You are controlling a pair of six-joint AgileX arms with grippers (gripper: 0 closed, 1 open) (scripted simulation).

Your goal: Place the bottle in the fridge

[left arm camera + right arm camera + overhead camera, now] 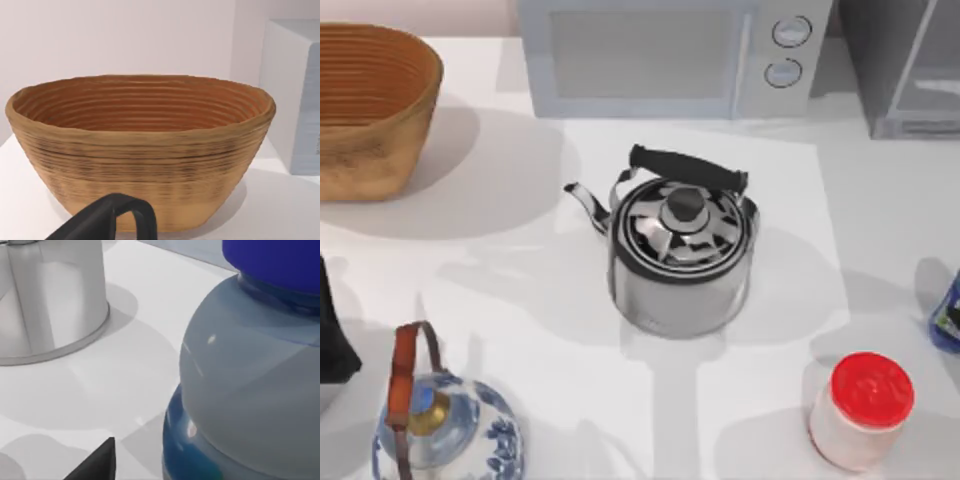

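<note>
The bottle stands at the table's right edge, deep blue and partly cut off in the top view. In the right wrist view the bottle is very close, with a blue cap and a pale shoulder above a blue body. My right gripper is right at it and open. One dark fingertip stands beside the bottle with a gap between them. The fridge, a dark grey cabinet with a pale door panel, is at the back right. My left arm rests at the left edge.
A steel kettle sits mid-table. A red-lidded white jar stands at the front right, near the bottle. A woven basket is at the back left, a microwave at the back centre, and a blue-and-white teapot at the front left.
</note>
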